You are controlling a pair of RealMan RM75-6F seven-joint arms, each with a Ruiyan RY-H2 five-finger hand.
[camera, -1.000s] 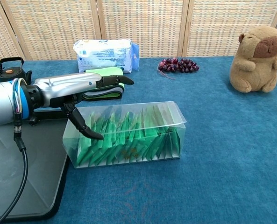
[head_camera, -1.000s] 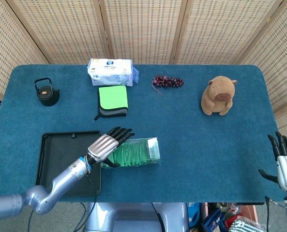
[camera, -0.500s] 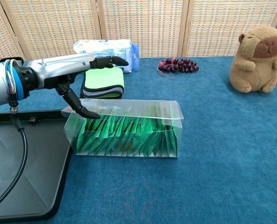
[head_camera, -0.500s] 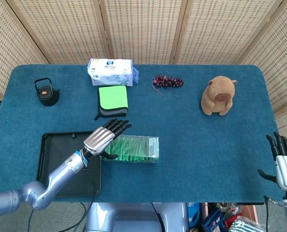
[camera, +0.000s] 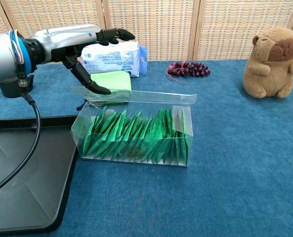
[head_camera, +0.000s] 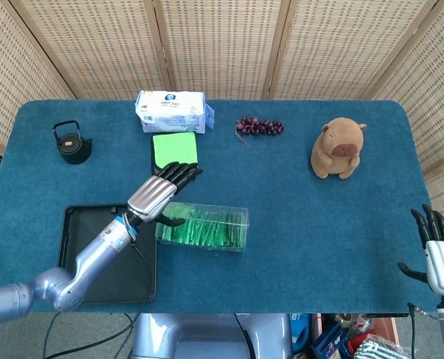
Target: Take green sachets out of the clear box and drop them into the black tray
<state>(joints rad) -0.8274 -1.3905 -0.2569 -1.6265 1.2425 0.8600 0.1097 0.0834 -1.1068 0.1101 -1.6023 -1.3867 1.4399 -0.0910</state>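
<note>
Fingers (camera: 109,34) on your left hand (head_camera: 156,198) are lifting the lid of the clear box (camera: 136,131). Beside it, the black tray (head_camera: 78,258) is waiting close for easy drops. Your right hand (head_camera: 440,254) is resting open, far off. Green sachets (camera: 131,133) are standing packed inside the box.

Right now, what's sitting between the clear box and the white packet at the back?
The green cloth lies between the clear box and the white packet, clearest in the head view.

white packet (head_camera: 172,111), blue print, nothing legible
</note>
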